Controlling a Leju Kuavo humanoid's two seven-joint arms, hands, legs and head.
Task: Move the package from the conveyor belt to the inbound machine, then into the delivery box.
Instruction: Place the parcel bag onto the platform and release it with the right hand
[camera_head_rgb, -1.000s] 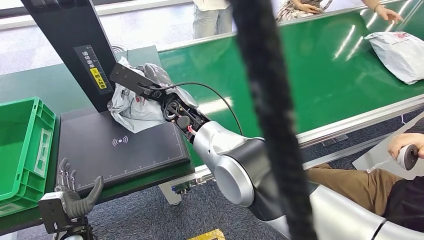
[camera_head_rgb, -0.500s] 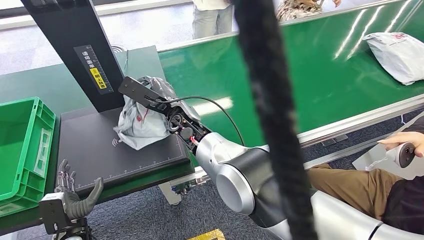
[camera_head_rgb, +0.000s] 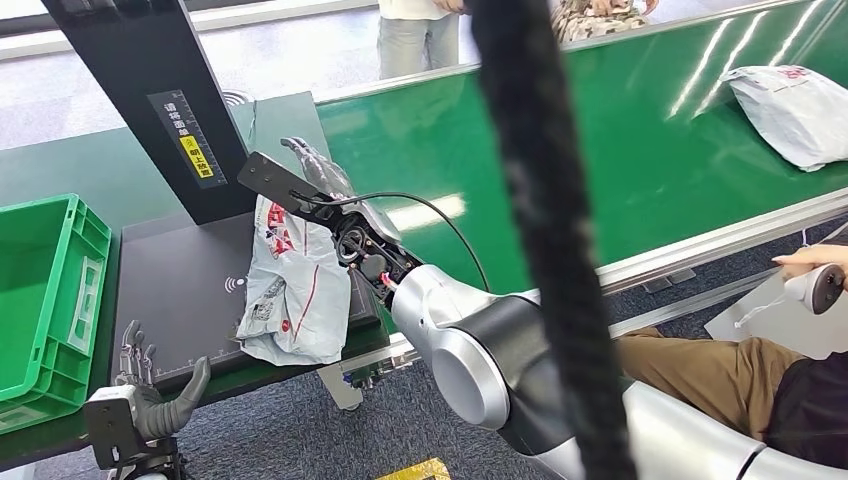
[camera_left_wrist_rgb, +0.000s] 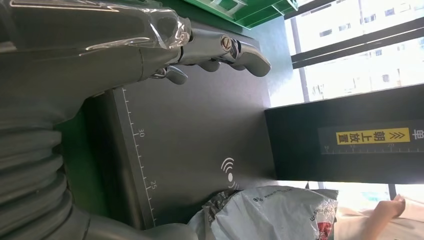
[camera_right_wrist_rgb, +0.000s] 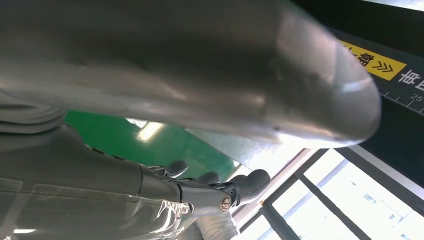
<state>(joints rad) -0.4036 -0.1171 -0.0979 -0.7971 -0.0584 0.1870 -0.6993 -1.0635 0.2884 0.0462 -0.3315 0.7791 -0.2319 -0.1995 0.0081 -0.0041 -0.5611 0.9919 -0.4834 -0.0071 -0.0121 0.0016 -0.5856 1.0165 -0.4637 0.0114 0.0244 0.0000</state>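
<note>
The grey plastic package (camera_head_rgb: 295, 290) lies flat on the black scanner pad (camera_head_rgb: 180, 290) of the inbound machine, its lower end hanging over the pad's front edge. My right hand (camera_head_rgb: 312, 168) hovers just above the package's far end, fingers spread and holding nothing. The right wrist view has those fingers (camera_right_wrist_rgb: 210, 192) apart in the air. My left hand (camera_head_rgb: 140, 385) hangs open below the pad's near left corner. The left wrist view looks past the left hand (camera_left_wrist_rgb: 150, 45) across the pad (camera_left_wrist_rgb: 200, 125) to the package (camera_left_wrist_rgb: 270, 215).
The machine's black post (camera_head_rgb: 150, 90) rises behind the pad. A green crate (camera_head_rgb: 40, 290) stands left of it. A second grey package (camera_head_rgb: 790, 110) lies on the green conveyor belt (camera_head_rgb: 600, 150). A seated person (camera_head_rgb: 760, 370) holds a controller at the right; others stand behind the belt.
My right hand has let go of the package, which dropped and spread out flat on the pad, sliding toward its front edge. The right fingers have opened upward. The left hand stayed put.
</note>
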